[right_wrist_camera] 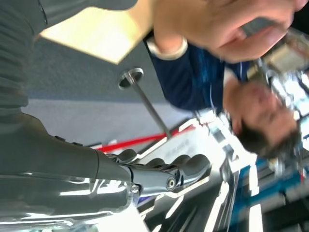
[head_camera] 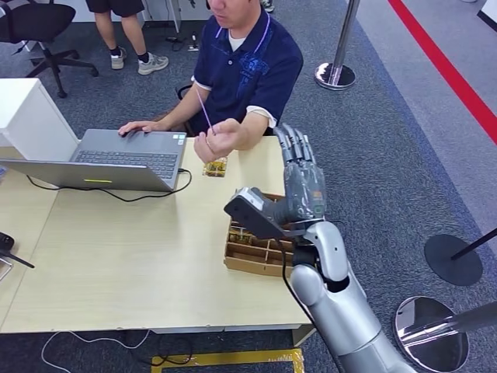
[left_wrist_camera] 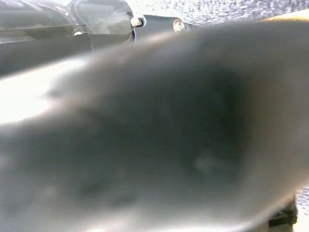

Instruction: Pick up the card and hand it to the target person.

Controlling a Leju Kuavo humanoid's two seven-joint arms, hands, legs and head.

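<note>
Grey office carpet and a pale wooden desk [head_camera: 117, 256] across the lower left of the frame. Raised at centre right above the desk's right end: right hand [head_camera: 304, 180], fingers straight, upright and apart, holding nothing. Just below it, a compartmented cardboard box [head_camera: 258, 252] at the desk's right edge. Up and to the left of the hand, near but apart: card [head_camera: 204, 111], thin and purplish, seen edge-on, long axis tilted from upper left to lower right, pinched in the raised hand of the seated person [head_camera: 246, 66] in a dark blue polo. Open laptop [head_camera: 126, 155] at left under the person's other hand. Hand-over apparently complete, to judge by the card already in the person's hold. Left hand too blurred in its wrist view to tell its state.
</note>
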